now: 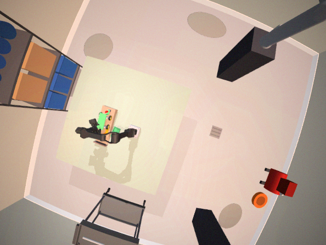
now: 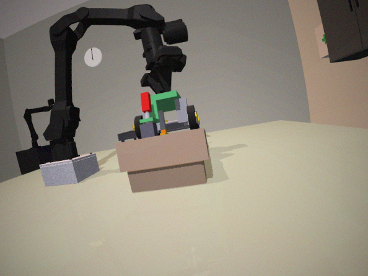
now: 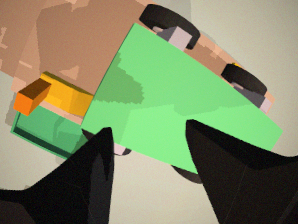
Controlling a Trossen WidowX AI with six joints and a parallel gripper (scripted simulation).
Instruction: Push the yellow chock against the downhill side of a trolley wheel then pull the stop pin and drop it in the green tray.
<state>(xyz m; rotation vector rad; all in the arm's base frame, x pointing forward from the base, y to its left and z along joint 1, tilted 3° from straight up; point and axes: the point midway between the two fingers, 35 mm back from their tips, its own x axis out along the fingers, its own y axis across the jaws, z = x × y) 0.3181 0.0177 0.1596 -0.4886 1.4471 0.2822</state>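
Gripper (image 3: 149, 131) parted, holding nothing, above trolley (image 1: 101, 121) (image 2: 165, 100) (image 3: 175, 95), trolley's near wheels mostly hidden in wrist view, chock (image 3: 67, 95) partly cut off beneath trolley's edge

Pale yellow tabletop (image 1: 137, 85) (image 2: 217, 216) (image 3: 145, 195), tan ramp (image 1: 113, 112) (image 2: 164, 151) (image 3: 75, 30), green tray (image 1: 116, 129) (image 3: 42, 129), arm's base (image 1: 138, 129) (image 2: 59, 174)

Trolley (image 1: 102, 121) (image 2: 167, 96) (image 3: 175, 95) is up on the ramp (image 1: 114, 113) (image 2: 162, 151) (image 3: 100, 25), black wheels (image 1: 110, 117) (image 2: 193, 117) (image 3: 170, 22) left and right. Red-headed pin (image 1: 106, 111) (image 2: 145, 102) is in at the near end, left side, slight tilt. Gripper (image 1: 96, 127) (image 2: 162, 91) (image 3: 149, 131) is low behind the green top, fingertips hidden. Arm base box (image 1: 138, 131) (image 2: 59, 174) sits left of the ramp, apart from it. Clock (image 2: 93, 57) on the far wall, dark cabinet (image 2: 344, 31) upper right.
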